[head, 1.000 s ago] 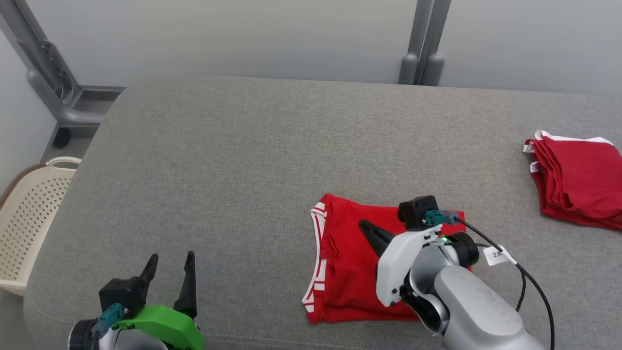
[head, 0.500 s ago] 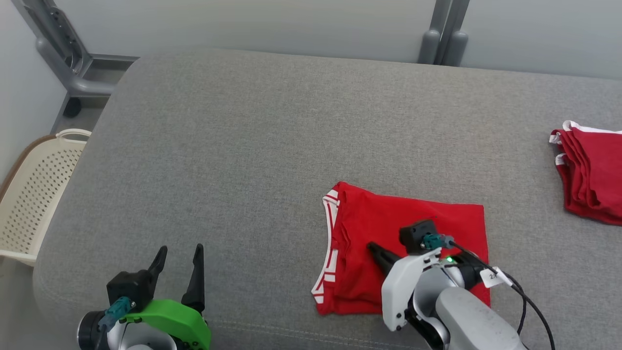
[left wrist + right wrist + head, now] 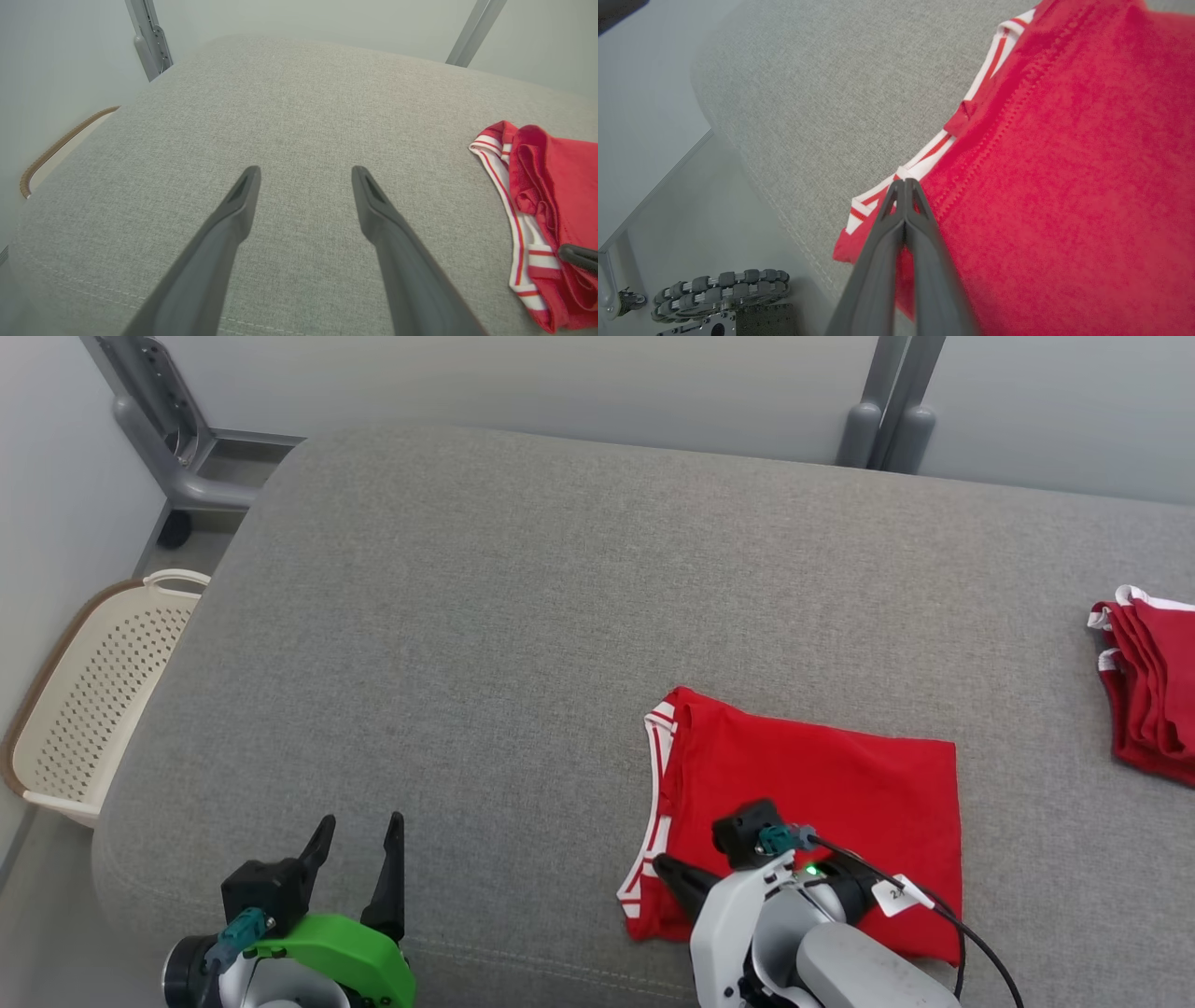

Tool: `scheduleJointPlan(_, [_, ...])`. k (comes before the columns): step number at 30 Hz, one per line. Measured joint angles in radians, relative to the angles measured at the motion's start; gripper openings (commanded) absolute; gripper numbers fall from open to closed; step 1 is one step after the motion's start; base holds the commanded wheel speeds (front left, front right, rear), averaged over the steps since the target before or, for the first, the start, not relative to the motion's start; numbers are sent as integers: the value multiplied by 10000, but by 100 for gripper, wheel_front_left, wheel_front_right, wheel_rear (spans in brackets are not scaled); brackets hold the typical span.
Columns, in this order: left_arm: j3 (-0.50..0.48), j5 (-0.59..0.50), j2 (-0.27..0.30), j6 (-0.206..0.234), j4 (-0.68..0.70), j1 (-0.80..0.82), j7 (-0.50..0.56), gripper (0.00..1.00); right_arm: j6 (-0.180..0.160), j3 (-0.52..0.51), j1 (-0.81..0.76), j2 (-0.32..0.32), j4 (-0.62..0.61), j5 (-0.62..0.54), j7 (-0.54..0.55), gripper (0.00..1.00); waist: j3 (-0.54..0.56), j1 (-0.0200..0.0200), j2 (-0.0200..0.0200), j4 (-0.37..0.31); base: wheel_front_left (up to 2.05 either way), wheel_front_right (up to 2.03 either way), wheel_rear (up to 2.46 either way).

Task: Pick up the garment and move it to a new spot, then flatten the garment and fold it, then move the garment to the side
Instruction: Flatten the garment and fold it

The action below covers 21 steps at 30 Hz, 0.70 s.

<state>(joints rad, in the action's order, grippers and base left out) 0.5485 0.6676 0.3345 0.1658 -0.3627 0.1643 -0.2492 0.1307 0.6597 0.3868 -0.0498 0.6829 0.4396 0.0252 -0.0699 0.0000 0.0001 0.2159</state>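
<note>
Garment (image 3: 840,784), red and folded, is lying beneath the right gripper (image 3: 906,184), whose fingers are pressing fully together over its striped hem, near the grey cushion's (image 3: 513,616) front edge. Well apart, the left gripper (image 3: 360,821) is hovering wide open, holding nothing.

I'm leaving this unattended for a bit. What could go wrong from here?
1. The shut right gripper hangs over the striped hem of the folded garment; a sideways drag could rumple the fold.
2. The garment lies near the front edge of the cushion; a pull toward the robot might slide it off.
</note>
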Motion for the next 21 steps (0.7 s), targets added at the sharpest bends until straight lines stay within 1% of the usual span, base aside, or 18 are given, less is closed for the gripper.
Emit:
scheduleJointPlan(4, [25, 0, 8, -2, -40, -4, 0, 100, 0, 497, 177, 6, -184, 353, 2, 0, 82, 0, 0, 63, 0, 0, 0])
scheduleJointPlan(7, [21, 0, 38, 21, -29, -43, 2, 100, 0, 600, 346, 10, -364, 516, -67, 0, 175, 0, 0, 42, 0, 0, 0])
scheduleJointPlan(8, [12, 2, 65, 31, -23, -77, 4, 100, 0, 593, 414, 8, -414, 523, -69, 16, 210, 0, 0, 20, 0, 0, 0])
scheduleJointPlan(9, [0, 4, 107, 56, -15, -114, 4, 100, 0, 545, 484, 10, -468, 558, -73, 80, 243, 0, 0, -14, 0, 0, 0])
scheduleJointPlan(10, [-12, 8, 148, 65, 2, -132, 12, 100, 0, 445, 536, 12, -531, 614, -77, 100, 277, 0, 0, -54, 0, 0, 0])
scheduleJointPlan(15, [-102, 75, 272, 163, 138, -285, 13, 100, 0, -217, 712, 10, -819, 894, 332, 100, 461, 0, 0, -350, 0, 0, 0])
scheduleJointPlan(21, [-155, 119, 408, 278, 341, -481, 29, 100, 0, -1806, 736, 4, -922, 362, 1281, 100, 727, 0, 0, -938, 0, 0, 0])
